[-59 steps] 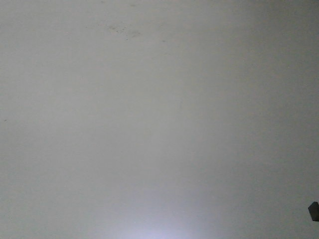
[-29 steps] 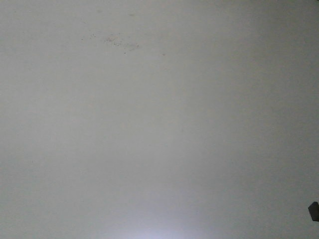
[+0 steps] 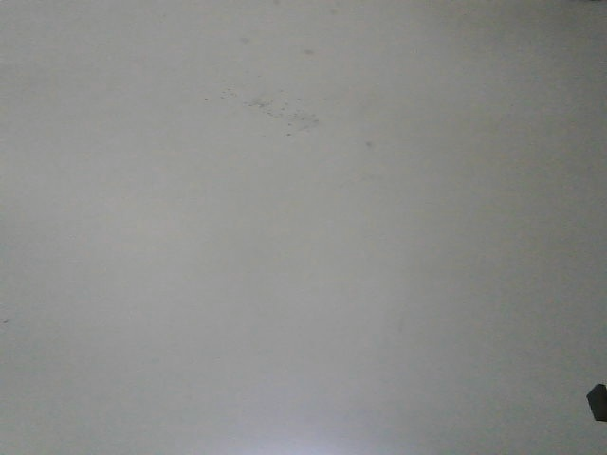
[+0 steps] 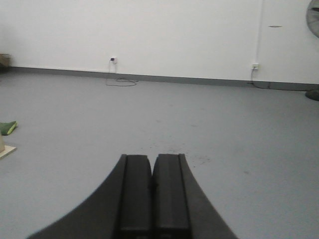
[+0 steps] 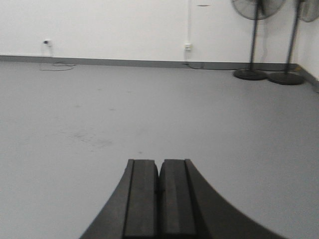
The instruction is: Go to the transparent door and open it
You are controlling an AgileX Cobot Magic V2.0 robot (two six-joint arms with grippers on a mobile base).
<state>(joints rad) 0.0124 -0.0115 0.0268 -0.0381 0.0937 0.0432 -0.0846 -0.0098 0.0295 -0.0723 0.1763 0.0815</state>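
The transparent door is out of view in every frame. My left gripper (image 4: 152, 158) is shut with nothing between its black pads, held low over the grey floor (image 4: 224, 119) and facing a white wall (image 4: 174, 35). My right gripper (image 5: 159, 162) is shut and empty too, pointing across the same floor (image 5: 149, 99). The front view holds only grey floor with a patch of dark specks (image 3: 280, 111).
Two pedestal fans (image 5: 254, 40) stand at the far right by the wall. Wall sockets (image 4: 113, 59) with a loose cable (image 4: 121, 82) sit at the skirting. A green object (image 4: 7, 128) and a flat board corner (image 4: 6, 150) lie at the left. A small dark piece (image 3: 597, 402) shows at the lower right.
In the front view the patch of dark specks has shifted right and downward, so the base is moving over the floor. The dark piece at the lower right stays put.
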